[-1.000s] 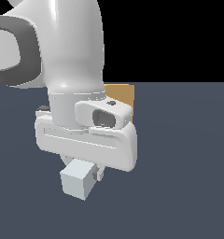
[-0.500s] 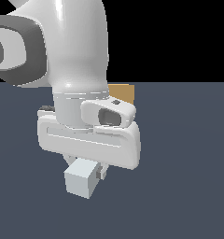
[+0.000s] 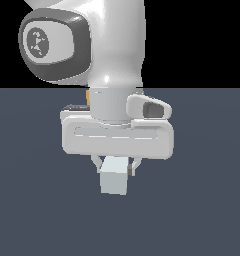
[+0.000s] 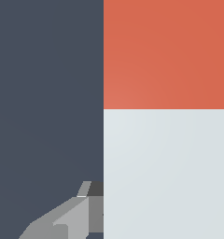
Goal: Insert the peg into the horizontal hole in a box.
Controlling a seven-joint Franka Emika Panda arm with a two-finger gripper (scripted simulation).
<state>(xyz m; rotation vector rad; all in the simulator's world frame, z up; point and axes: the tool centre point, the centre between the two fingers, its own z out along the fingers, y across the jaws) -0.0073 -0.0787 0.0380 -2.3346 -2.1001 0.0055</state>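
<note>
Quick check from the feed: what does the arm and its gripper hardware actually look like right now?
The arm is glossy white with rounded links; one joint cap is dark grey around a white disc bearing a faint mark. The gripper has a wide white rounded body with a shallow slot line, a grey-windowed side pod, and short grey fingers. No cables visible.

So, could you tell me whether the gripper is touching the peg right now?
Touching. In the exterior view the gripper has its fingers closed against both sides of the pale peg.
</note>
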